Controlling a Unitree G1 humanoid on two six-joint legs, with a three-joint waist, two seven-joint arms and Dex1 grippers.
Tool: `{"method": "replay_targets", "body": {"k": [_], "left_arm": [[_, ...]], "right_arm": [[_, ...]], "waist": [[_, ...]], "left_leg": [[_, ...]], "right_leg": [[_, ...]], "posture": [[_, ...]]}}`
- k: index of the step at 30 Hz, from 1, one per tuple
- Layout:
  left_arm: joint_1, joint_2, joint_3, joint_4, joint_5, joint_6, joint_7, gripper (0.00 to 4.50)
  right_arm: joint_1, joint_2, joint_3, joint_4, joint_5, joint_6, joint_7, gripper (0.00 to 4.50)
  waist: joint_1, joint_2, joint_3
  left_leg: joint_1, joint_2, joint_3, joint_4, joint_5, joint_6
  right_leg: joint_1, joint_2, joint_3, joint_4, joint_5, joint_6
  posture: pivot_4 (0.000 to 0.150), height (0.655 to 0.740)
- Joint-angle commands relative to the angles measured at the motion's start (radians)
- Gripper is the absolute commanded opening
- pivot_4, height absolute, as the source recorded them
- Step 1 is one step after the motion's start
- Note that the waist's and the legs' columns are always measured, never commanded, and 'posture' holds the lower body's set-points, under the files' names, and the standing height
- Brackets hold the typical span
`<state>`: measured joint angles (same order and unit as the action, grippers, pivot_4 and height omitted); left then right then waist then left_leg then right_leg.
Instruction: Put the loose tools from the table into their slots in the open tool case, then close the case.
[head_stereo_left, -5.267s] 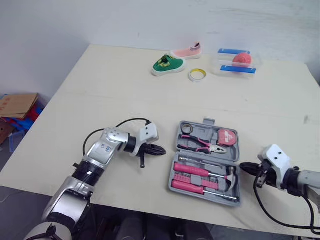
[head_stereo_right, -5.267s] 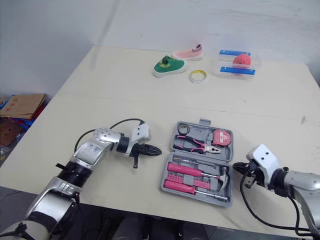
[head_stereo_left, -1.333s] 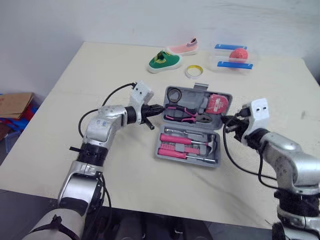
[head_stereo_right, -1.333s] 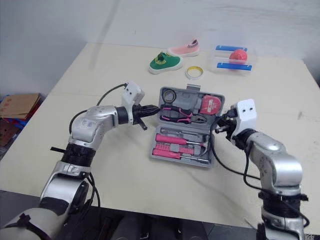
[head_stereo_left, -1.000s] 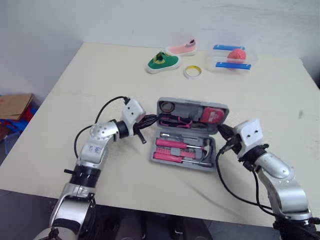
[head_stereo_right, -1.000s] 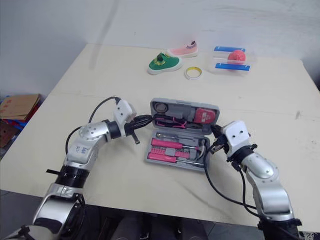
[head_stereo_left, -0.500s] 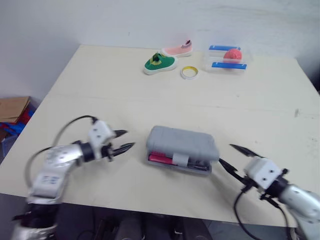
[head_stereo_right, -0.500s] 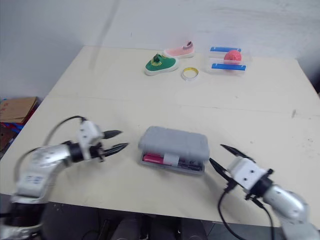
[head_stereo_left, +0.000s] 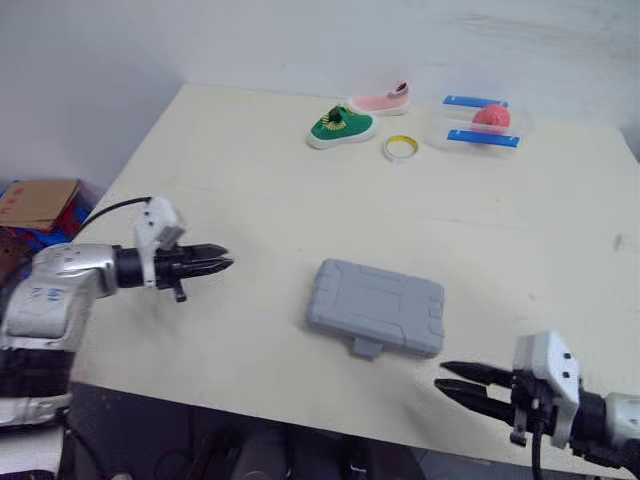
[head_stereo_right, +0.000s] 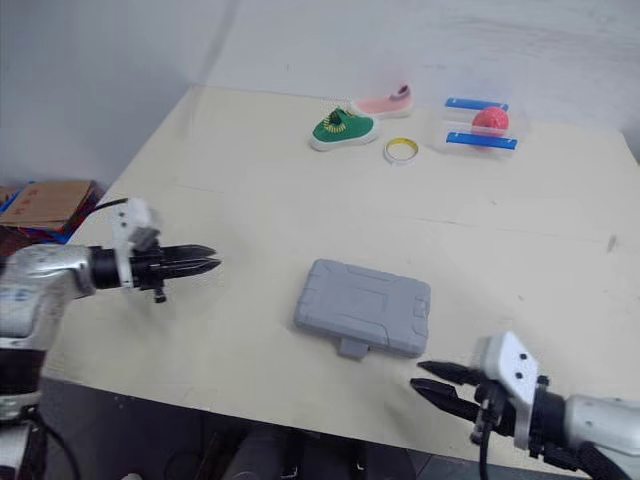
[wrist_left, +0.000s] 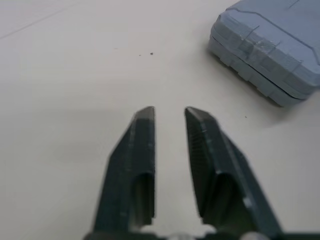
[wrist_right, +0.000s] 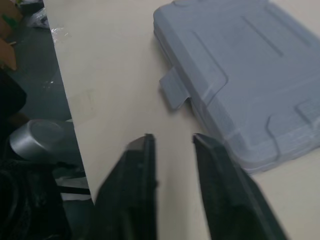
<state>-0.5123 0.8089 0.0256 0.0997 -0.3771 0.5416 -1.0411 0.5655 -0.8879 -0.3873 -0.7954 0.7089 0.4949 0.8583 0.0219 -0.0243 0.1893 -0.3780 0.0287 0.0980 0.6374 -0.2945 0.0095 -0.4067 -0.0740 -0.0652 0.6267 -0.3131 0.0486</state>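
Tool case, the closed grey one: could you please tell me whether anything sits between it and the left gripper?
Nothing visible does. Only bare table lies between the left gripper and the tool case, which lies flat with its lid shut.

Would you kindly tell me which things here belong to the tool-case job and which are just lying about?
Belonging to the job:
- grey tool case, lid closed
- left gripper, open
- right gripper, open

Just lying about:
- green shoe
- pink shoe
- yellow tape roll
- clear box with blue clips
- cardboard on the floor
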Motion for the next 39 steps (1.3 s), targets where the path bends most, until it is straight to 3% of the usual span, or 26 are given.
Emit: {"method": "replay_targets", "body": {"k": [1,3,5,12,16,21,25,29,33,37,39], "left_arm": [[-0.219,-0.168,-0.186,0.221,0.167,-0.189,0.008,0.0],[-0.329,-0.264,-0.254,0.399,0.258,-0.309,0.027,0.0],[-0.419,-0.344,-0.295,0.548,0.307,-0.399,0.025,0.0],[-0.59,-0.494,-0.341,0.872,0.399,-0.611,-0.04,0.0],[-0.565,-0.509,-0.347,0.831,0.365,-0.63,-0.244,0.0],[-0.509,-0.492,-0.343,0.688,0.343,-0.604,-0.375,0.0],[-0.52,-0.462,-0.27,0.567,0.269,-0.488,-0.404,0.0],[-0.528,-0.452,-0.264,0.441,0.21,-0.321,-0.458,0.0],[-0.508,-0.536,-0.347,0.373,0.257,-0.241,-0.395,0.0],[-0.503,-0.644,-0.403,0.48,0.385,-0.312,-0.164,0.0],[-0.495,-0.649,-0.439,0.503,0.409,-0.324,-0.182,0.0]], "right_arm": [[-0.09,0.015,0.154,0.001,-0.099,0.007,-0.055,0.07],[-0.14,0.028,0.229,0.031,-0.165,-0.005,-0.078,0.07],[-0.175,0.035,0.286,0.056,-0.224,-0.011,-0.097,0.07],[-0.274,0.108,0.339,0.128,-0.357,-0.03,-0.203,0.07],[-0.312,0.2,0.268,0.182,-0.35,-0.007,-0.289,0.07],[-0.299,0.225,0.179,0.218,-0.349,0.009,-0.312,0.07],[-0.208,0.2,0.063,0.112,-0.128,0.104,-0.191,0.07],[-0.155,0.175,0.003,0.047,-0.017,0.172,-0.161,0.07],[-0.176,0.159,0.068,0.074,-0.079,0.184,-0.185,0.07],[-0.231,0.167,0.122,0.109,-0.126,0.187,-0.227,0.07],[-0.244,0.166,0.123,0.113,-0.117,0.199,-0.228,0.07]], "waist": [[0.008,-0.001,-0.001],[0.011,-0.001,-0.001],[0.013,-0.002,0.0],[0.0,-0.004,0.001],[-0.002,-0.004,0.001],[0.0,-0.004,0.001],[0.002,-0.004,0.001],[-0.004,-0.003,0.001],[0.0,-0.003,0.001],[0.003,-0.003,0.001],[-0.001,-0.003,0.001]], "left_leg": [[-0.002,0.0,0.0,0.002,0.0,-0.001],[-0.013,0.001,-0.002,0.015,0.0,0.001],[-0.014,-0.001,-0.001,0.018,0.0,0.004],[-0.015,-0.001,0.003,0.026,-0.004,0.01],[-0.014,0.0,0.003,0.026,-0.003,0.009],[-0.013,-0.001,0.003,0.028,-0.003,0.008],[-0.013,-0.001,0.001,0.028,-0.004,0.01],[-0.012,0.0,-0.001,0.027,-0.004,0.012],[-0.011,-0.002,-0.001,0.029,-0.004,0.013],[-0.012,-0.003,-0.001,0.029,-0.004,0.014],[-0.012,-0.003,-0.001,0.029,-0.004,0.014]], "right_leg": [[-0.001,0.0,-0.001,0.0,0.0,0.001],[-0.006,0.002,-0.006,0.002,0.0,0.003],[-0.005,0.002,-0.005,0.002,0.002,0.005],[-0.005,0.001,-0.001,0.003,0.005,0.01],[-0.005,0.001,0.0,0.006,0.005,0.009],[-0.005,0.0,0.0,0.01,0.005,0.008],[-0.005,0.0,-0.001,0.012,0.004,0.007],[-0.004,0.001,-0.002,0.013,0.004,0.007],[-0.002,-0.001,-0.001,0.014,0.004,0.007],[-0.003,-0.001,-0.001,0.014,0.004,0.007],[-0.004,-0.001,-0.001,0.014,0.004,0.007]], "posture": [[0.15,0.7304],[0.15,0.7304],[0.15,0.7304],[0.15,0.7304],[0.15,0.7304],[0.15,0.7304],[0.15,0.7304],[0.15,0.7304],[0.15,0.7304],[0.15,0.7304],[0.15,0.7304]]}}
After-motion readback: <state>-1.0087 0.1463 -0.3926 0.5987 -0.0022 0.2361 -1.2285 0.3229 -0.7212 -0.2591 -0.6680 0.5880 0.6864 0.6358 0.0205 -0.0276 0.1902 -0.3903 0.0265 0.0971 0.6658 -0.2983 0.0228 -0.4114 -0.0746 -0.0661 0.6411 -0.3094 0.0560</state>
